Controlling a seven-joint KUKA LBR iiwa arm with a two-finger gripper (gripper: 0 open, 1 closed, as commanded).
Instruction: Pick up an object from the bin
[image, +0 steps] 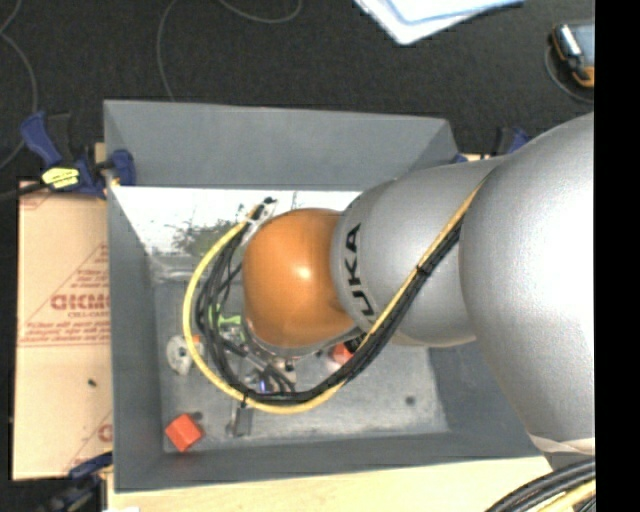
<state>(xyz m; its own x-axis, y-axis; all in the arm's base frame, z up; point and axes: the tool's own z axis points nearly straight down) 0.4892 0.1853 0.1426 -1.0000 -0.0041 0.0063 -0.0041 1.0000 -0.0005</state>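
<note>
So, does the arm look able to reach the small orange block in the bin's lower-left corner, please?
Probably yes: the small orange block lies alone on bare floor, near the arm's orange wrist cover; the grey metal bin wall close by may hinder.

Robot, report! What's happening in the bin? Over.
Gripper low, middle of bin, under orange cover. Orange block loose, lower-left corner. Small white thing beside cables. Over.

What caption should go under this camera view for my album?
A robot arm with an orange cover hangs over a grey bin; an orange block lies in its corner.
</note>
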